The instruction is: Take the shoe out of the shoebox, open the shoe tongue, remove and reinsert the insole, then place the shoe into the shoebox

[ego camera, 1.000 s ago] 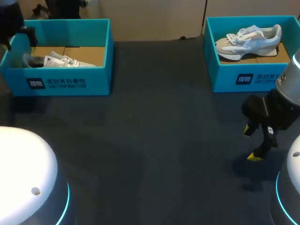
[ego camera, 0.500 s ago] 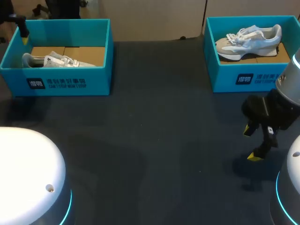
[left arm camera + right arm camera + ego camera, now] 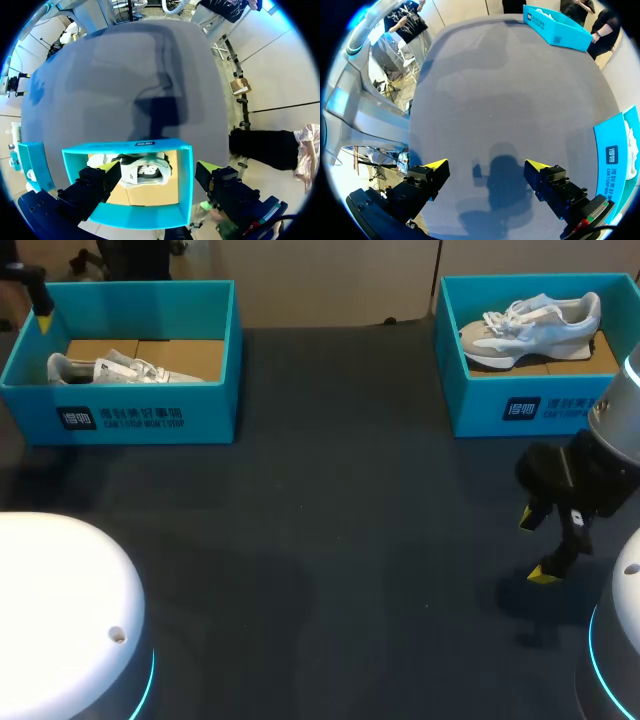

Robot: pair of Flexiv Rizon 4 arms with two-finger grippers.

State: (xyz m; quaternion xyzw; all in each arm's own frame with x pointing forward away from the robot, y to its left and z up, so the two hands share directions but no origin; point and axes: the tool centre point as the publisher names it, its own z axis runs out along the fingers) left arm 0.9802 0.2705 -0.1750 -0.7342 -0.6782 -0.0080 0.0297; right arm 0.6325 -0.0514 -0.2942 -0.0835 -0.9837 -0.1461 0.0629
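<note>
Evidently the shoe's return to the box was done: on the dark table point(image 3: 350, 540), the teal shoebox point(image 3: 150, 418) at the far left held the shoe point(image 3: 145, 170), and the left gripper point(image 3: 156, 166) hung above it, fingers apart. It should stay clear of the walls and leave the shoe in the box. The shoe was white and pale grey, laced, resting on the brown cardboard floor. The right gripper point(image 3: 486, 165) hovered near right, fingers apart

Light: even and from overhead; the dark table point(image 3: 330, 540) reads dim in the head view and paler in both wrist views.
Shadows: a soft patch under the right gripper point(image 3: 537, 545) — a darker one ahead of the left gripper point(image 3: 157, 167), beyond the shoebox point(image 3: 186, 180).
Glow: cyan rings on the white arm bases point(image 3: 60, 610).
</note>
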